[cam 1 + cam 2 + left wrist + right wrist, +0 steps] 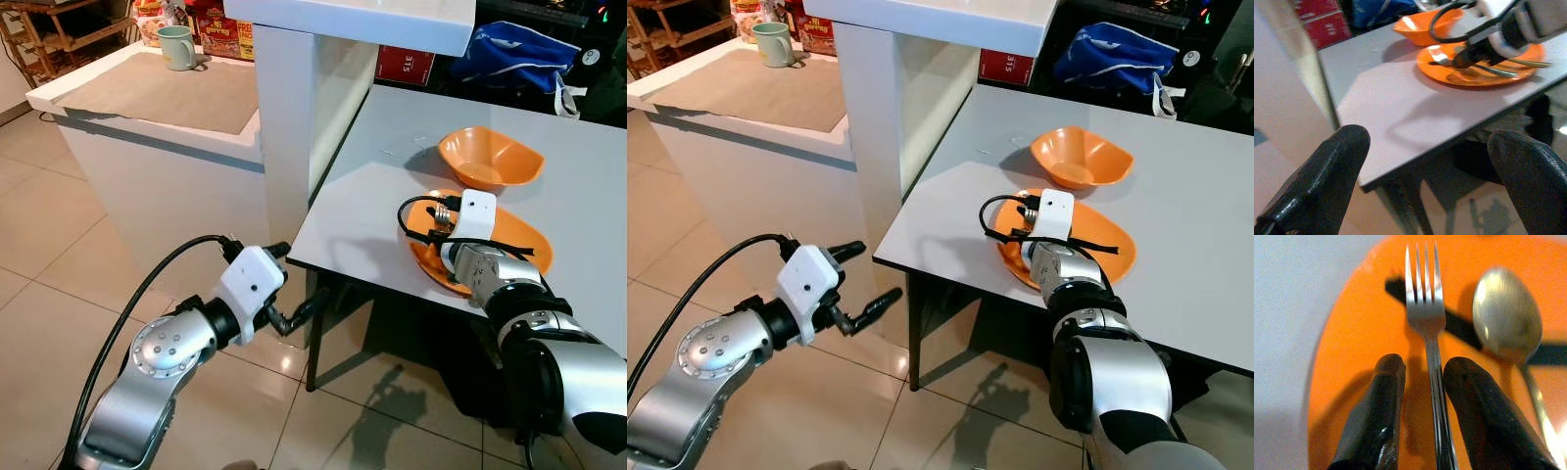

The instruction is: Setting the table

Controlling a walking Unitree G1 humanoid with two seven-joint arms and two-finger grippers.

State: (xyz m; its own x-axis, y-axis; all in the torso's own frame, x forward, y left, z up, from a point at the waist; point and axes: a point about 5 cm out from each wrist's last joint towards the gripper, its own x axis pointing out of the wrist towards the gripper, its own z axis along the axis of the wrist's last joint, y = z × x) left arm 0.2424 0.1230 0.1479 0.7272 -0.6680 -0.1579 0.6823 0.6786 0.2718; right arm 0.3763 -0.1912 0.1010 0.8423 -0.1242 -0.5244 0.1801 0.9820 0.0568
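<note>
- Lay on the flat round orange plate [519, 245], near the front edge of the grey tabletop [382, 196]: a silver metal fork [1426, 318] and, just beside it, a silver metal spoon [1506, 316].
- Stood just behind that plate: a shallow orange bowl [490, 159].
- Hung low over the plate: the right pincer [1422, 382], its two black fingers [1374, 416] parted only a little, one on each side of the fork's handle; contact with the handle could not be told.
- Ran along the pincer's own line: the fork's long axis, tines pointing away from the wrist, handle passing back between the fingers.
- Judged nearer by far: the right arm, set for closing on the handle and lifting it off the plate.
- Held out over the tiled floor, well apart from the plate and short of the tabletop's edge: the left pincer [862, 284], spread wide and carrying nothing.
</note>
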